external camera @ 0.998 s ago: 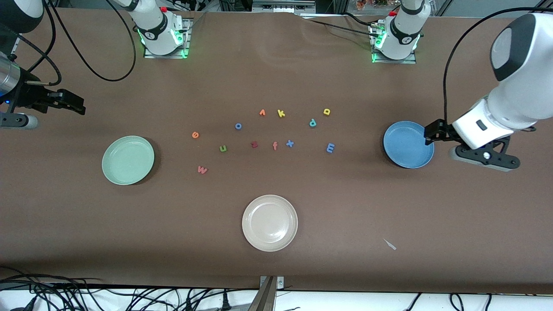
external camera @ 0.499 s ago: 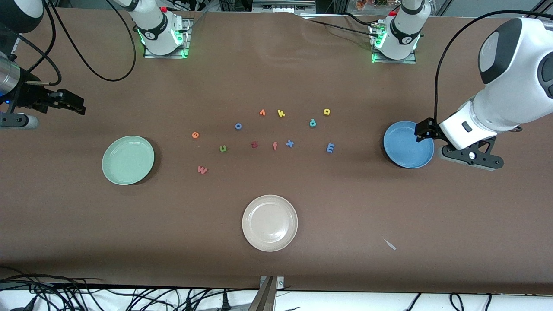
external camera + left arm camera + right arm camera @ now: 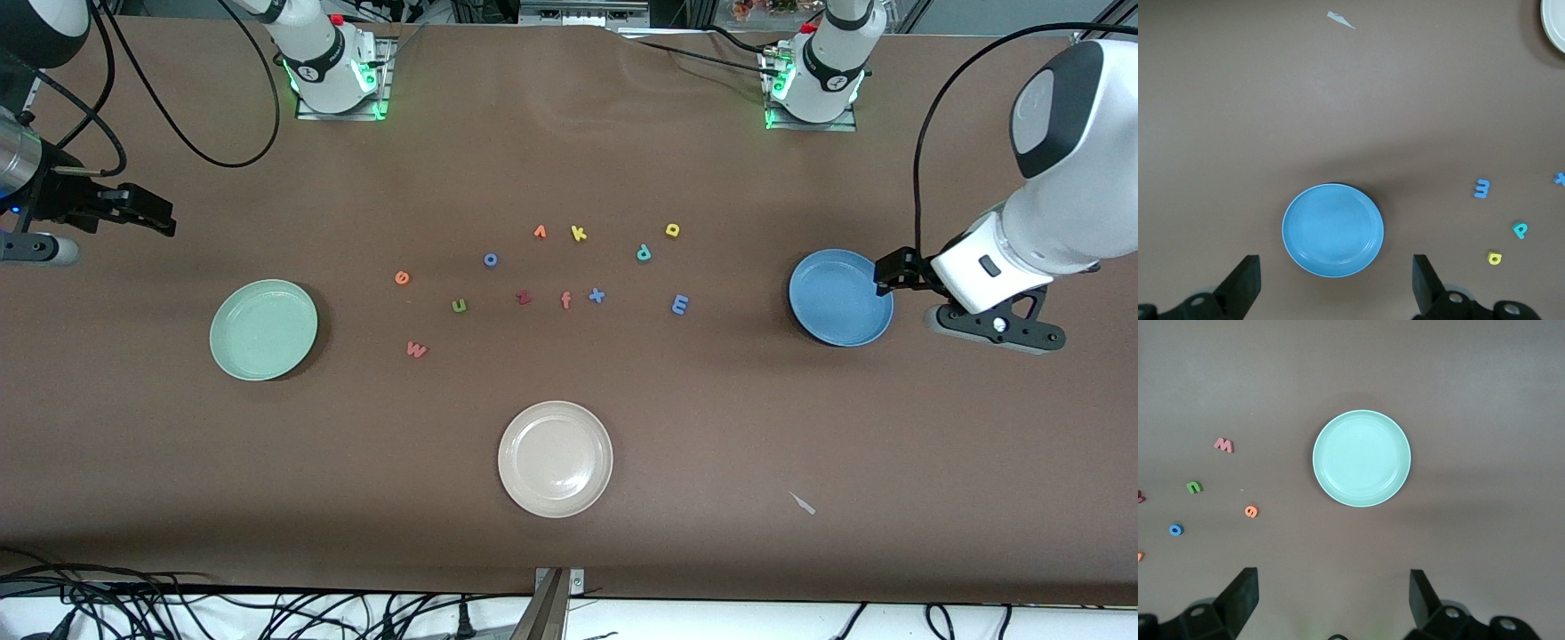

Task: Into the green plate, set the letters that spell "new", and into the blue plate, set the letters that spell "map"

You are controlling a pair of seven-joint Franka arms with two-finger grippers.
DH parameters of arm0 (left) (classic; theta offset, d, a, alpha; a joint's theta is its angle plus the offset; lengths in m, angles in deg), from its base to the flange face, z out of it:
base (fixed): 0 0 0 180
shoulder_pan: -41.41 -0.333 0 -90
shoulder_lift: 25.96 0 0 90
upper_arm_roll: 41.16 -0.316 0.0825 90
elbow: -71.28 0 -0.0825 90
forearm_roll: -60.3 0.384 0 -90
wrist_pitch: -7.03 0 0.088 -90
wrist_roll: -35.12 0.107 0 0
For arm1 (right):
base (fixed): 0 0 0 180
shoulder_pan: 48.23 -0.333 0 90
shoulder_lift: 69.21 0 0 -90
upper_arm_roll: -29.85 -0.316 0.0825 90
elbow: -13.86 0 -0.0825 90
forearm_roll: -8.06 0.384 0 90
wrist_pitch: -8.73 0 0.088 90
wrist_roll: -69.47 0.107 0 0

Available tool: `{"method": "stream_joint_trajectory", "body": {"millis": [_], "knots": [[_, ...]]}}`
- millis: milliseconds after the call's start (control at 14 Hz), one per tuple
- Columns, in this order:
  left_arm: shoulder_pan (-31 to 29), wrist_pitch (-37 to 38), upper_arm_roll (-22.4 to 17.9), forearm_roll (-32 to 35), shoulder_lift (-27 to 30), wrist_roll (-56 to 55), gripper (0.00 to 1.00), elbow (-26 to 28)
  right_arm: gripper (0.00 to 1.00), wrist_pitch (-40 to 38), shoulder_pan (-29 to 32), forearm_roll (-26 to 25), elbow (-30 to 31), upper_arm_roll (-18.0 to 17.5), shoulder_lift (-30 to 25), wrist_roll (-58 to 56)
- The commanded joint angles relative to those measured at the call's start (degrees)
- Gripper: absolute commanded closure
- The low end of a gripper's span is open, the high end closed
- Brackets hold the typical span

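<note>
Brown covering spreads over the whole bench [image 3: 711, 427], and the foam letters lie scattered in its middle, between the plates. The green plate [image 3: 263, 330] sits toward the right arm's end, bare inside; the blue plate [image 3: 840, 297] sits toward the left arm's end, also bare. A cream-white plate [image 3: 555, 459] lies nearest the front camera.

Of "new", the green n [image 3: 459, 306] lies between the orange e [image 3: 402, 278] and the red-pink w [image 3: 416, 349]; the w is nearest the front camera of the three, and all three are on the side of the scatter toward the green plate. Of "map", the blue m [image 3: 679, 305], the teal p [image 3: 644, 253] and the yellow a [image 3: 673, 230] lie toward the blue plate, the a farthest from the camera. Among them lie a blue ring [image 3: 490, 260], a dark red z [image 3: 524, 298], a blue x [image 3: 597, 295] and a yellow k [image 3: 579, 234].

The left pincer [image 3: 1335, 283] hangs released over the rim of the blue plate, grasping nothing. The right pincer [image 3: 1331, 597] hangs released over bare bench near the green plate, grasping nothing.
</note>
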Motion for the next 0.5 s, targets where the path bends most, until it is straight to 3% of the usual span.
{"method": "stream_joint_trajectory", "body": {"millis": [0, 428], "knots": [[-0.4, 0.6, 0.3, 1.5, 0.2, 1.7, 0.00, -0.5, 0.00, -0.3, 0.3, 1.0, -1.0, 0.1, 0.4, -0.2], [-0.4, 0.8, 0.3, 1.0, 0.2, 1.8, 0.00, -0.4, 0.00, -0.5, 0.2, 1.2, -1.0, 0.1, 0.4, -0.4]]}}
